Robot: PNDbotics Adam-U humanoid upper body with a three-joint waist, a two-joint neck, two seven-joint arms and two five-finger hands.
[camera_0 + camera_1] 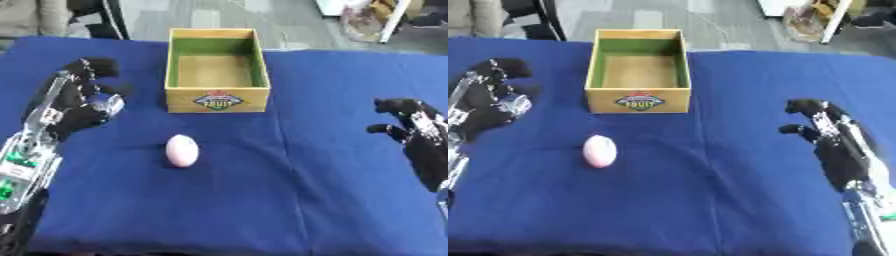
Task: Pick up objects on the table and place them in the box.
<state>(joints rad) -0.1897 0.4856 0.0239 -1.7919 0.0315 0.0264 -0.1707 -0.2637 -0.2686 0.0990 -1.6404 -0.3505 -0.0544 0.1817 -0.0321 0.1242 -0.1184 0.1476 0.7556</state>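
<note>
Pink egg point(182, 150) on blue cloth point(306, 190) before box point(216, 100)

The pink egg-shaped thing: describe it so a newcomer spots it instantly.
Start at the wooden box standing open on the blue cloth. Come nearer from its labelled front wall, slightly toward the left hand: the pink egg-shaped object lies there alone, the only loose, pale thing on the cloth.

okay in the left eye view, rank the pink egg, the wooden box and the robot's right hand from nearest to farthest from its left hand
1. Pink egg: on the blue cloth, just right of and below the left hand.
2. Wooden box: farther right and up the table, open and empty.
3. Right hand: at the opposite edge.
</note>
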